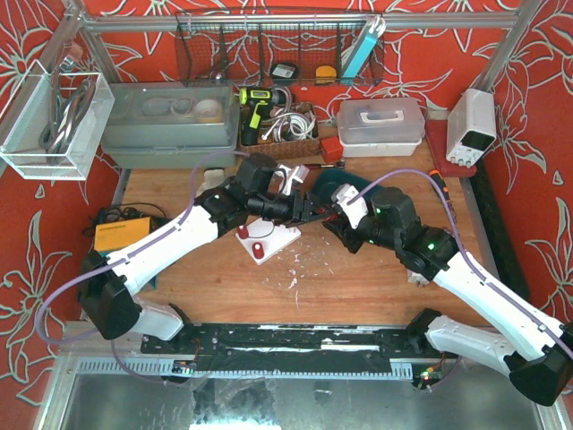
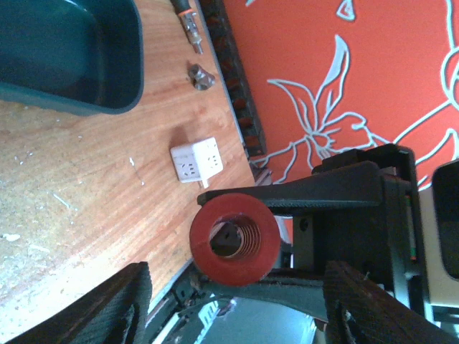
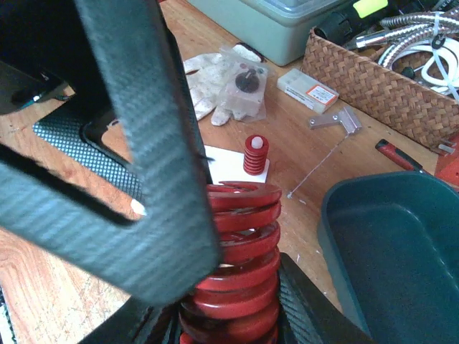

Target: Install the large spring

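We note both arms reaching inward over the table (image 1: pixel 358 287), wrists meeting in mid-air near its centre. The right gripper (image 3: pixel 229 315) pinches the large spring (image 3: pixel 240 236) by its lower coils, above the tabletop. The left gripper (image 2: pixel 237 281) faces the spring end-on, fingers (image 2: pixel 107 308) spread. We cannot tell whether they touch it.

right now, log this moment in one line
right gripper: shut on large red metal coil spring | left gripper: open, facing spring's end | white base plate: large spring not yet on it
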Available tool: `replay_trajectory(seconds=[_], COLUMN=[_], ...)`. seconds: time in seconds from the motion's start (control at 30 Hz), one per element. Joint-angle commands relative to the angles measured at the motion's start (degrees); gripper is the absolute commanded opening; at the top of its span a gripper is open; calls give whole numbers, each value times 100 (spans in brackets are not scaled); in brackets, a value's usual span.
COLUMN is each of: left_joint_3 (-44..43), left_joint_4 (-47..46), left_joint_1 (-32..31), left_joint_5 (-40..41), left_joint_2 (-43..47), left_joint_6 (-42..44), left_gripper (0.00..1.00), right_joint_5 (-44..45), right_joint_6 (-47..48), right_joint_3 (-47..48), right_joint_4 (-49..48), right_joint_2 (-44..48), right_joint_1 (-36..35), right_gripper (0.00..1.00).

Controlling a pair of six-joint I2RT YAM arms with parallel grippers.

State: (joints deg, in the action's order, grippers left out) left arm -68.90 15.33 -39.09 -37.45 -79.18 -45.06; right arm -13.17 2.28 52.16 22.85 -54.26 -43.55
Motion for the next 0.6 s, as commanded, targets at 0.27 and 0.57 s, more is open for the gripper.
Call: replay_trajectory(seconds=[0.27,0.57], left_joint_3=[-165,-255], left_joint_4=[-326,-346], left_joint_1=[-33,-28], left_joint_5=[-477,-588], left_joint_2=[-307,-372], left_joint_6=[-144,-109], left_gripper=[48,15], right_joint_5=[-26,76], right_joint_6=[10,10], right_joint_3=[-41,-140], right_joint_4=[-265,-271], right_joint_2=[95,41], right_joint_1=[-190,-224], right_gripper=[0,0])
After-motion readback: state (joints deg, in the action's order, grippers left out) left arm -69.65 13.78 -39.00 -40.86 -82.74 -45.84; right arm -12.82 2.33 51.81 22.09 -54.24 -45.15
